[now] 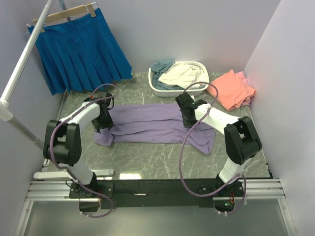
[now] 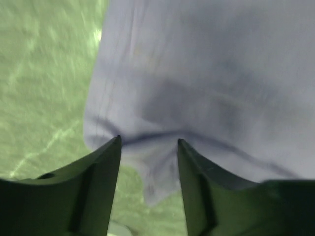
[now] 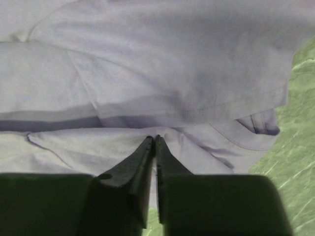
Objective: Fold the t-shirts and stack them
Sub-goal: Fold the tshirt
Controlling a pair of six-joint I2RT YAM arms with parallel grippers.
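Progress: early, judged from how the cloth lies. Lavender t-shirt: spread across the middle of the marble-patterned table, gathered into a long band with one end trailing toward the right arm's base; fold begun, not finished. Left gripper: fingers apart, straddling the shirt's left edge, nothing clamped. Right gripper: fingers pressed together low over the shirt's right part; whether a fold is caught between them cannot be told. Coral-pink t-shirts: loose pile at the table's far right; whether properly folded cannot be told. Cream-white t-shirt and grey-blue t-shirt: crumpled in the white basket, unfolded. Neat stack: none seen. Outstanding: finishing the lavender fold, folding the basket pieces, piling all together.
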